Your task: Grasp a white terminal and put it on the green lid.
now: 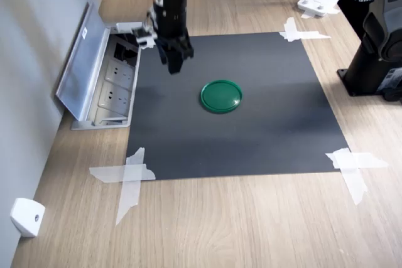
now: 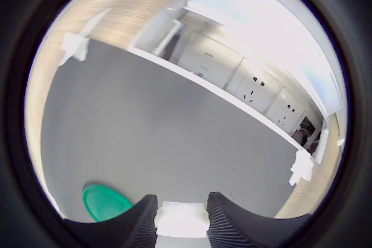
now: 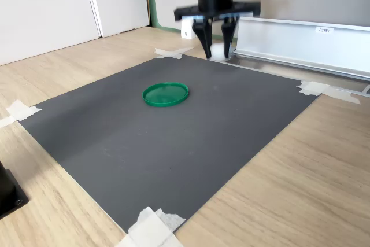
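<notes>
In the wrist view a small white terminal (image 2: 181, 220) sits clamped between the two black fingers of my gripper (image 2: 181, 200). The gripper (image 1: 174, 62) hangs a little above the black mat near the corner beside the socket box, fingers pointing down, also seen in the second exterior view as the gripper (image 3: 217, 53). The green lid (image 1: 221, 96) lies flat on the mat, apart from the gripper and to the first exterior view's right of it. It also shows as the lid (image 3: 166, 93) and the lid (image 2: 104, 201). In the first exterior view the fingers hide the terminal.
An open aluminium socket box (image 1: 103, 86) with its raised cover (image 3: 300, 41) borders the black mat (image 1: 251, 142). White tape strips (image 1: 129, 177) hold the mat's corners. A white wedge (image 1: 27, 216) lies near the wall, and a black base (image 1: 370, 61) stands at the first exterior view's right.
</notes>
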{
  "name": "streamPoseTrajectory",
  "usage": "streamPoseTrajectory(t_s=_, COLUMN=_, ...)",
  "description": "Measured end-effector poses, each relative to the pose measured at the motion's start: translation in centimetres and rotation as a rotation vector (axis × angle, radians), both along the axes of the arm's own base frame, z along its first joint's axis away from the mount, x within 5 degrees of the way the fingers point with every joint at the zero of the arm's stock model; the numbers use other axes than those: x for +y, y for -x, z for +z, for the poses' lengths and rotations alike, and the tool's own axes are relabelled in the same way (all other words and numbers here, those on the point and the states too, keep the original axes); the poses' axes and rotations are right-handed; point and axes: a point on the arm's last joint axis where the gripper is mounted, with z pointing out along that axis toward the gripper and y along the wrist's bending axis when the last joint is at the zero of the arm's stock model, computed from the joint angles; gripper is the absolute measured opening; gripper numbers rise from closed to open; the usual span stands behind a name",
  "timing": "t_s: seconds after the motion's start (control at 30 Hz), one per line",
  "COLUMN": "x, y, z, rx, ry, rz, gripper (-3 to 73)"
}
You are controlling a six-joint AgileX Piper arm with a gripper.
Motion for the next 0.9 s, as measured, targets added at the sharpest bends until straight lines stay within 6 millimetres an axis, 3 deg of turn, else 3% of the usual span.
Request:
streamPoseTrajectory(t_s=0.17, x=0.2, y=2.5, z=2.7, rx=0.037, ry=0.025, rz=0.121, gripper=31.2)
streamPoseTrajectory(t_s=0.33, x=0.4, y=5.5, z=2.9, rx=0.067, ry=0.032, rz=0.198, gripper=31.2)
streamPoseTrajectory(t_s=0.67, x=0.7, y=9.0, z=-1.9, rx=0.103, ry=0.040, rz=0.218, gripper=31.2)
streamPoseTrajectory(t_s=0.9, x=3.0, y=9.9, z=-4.3, rx=0.092, ry=0.086, rz=0.321, gripper=31.2)
